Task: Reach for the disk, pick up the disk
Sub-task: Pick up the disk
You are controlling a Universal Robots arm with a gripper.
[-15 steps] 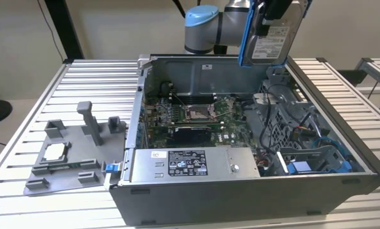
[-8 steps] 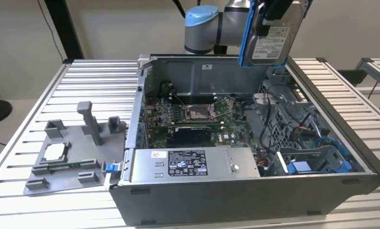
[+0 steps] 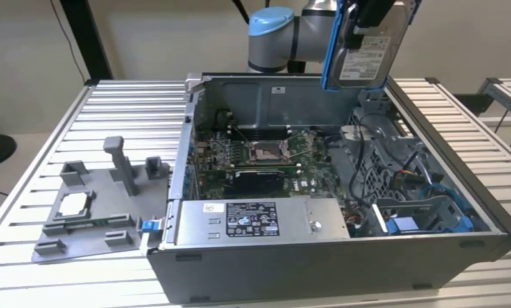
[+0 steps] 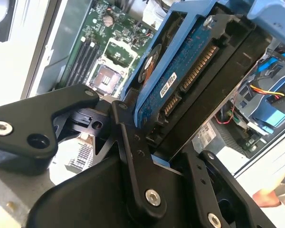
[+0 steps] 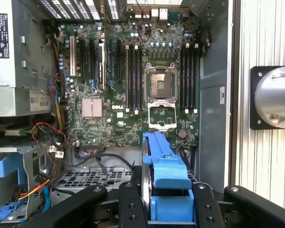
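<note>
Gripper (image 3: 368, 25) is clamped on the disk (image 3: 367, 54), no gap visible between fingers (image 4: 133, 156) and drive body. The disk hangs edge-on, well above the open computer case (image 3: 426, 256), at about 1 o'clock from the motherboard (image 3: 255, 154) in the exterior view. So I read the pick as done: the drive is clear of the chassis.

In both wrist views the grip sits on one end of the disk, blue frame (image 5: 168, 190) between the fingers, circuit-board side (image 4: 180, 76) and connector exposed only in the second. My judgement: an end grip on a long flat part means leverage, so I'd keep wrist moves slow, keep the drive vertical, and avoid swinging it toward the case wall at 12 o'clock.

Writing: the disk has a white label, text too small to read. The power supply (image 3: 255, 221) at 6 o'clock carries a black-and-white sticker, also unreadable. I'm not quoting board markings.

The grey fixture tray (image 3: 93, 205) sits at 9 o'clock, well apart.
</note>
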